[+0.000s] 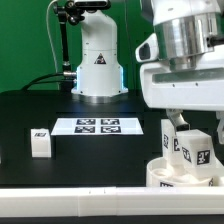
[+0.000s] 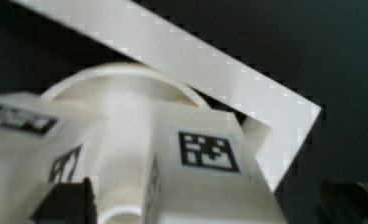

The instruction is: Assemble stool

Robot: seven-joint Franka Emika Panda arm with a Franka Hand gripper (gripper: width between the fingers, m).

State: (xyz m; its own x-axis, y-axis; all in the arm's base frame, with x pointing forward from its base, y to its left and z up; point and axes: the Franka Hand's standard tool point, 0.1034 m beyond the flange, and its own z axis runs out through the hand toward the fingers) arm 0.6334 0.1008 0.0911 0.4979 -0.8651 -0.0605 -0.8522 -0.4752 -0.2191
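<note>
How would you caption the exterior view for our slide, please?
Gripper poised over two tagged legs at the round seat; a third leg stands apart near the marker board.

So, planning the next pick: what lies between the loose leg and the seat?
Only bare black table, seen in the exterior view. The marker board sits farther back, off the line from the loose leg to the seat.

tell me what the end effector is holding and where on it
Nothing: the end effector sits over the top of a leg at the seat, with its jaws opening.
</note>
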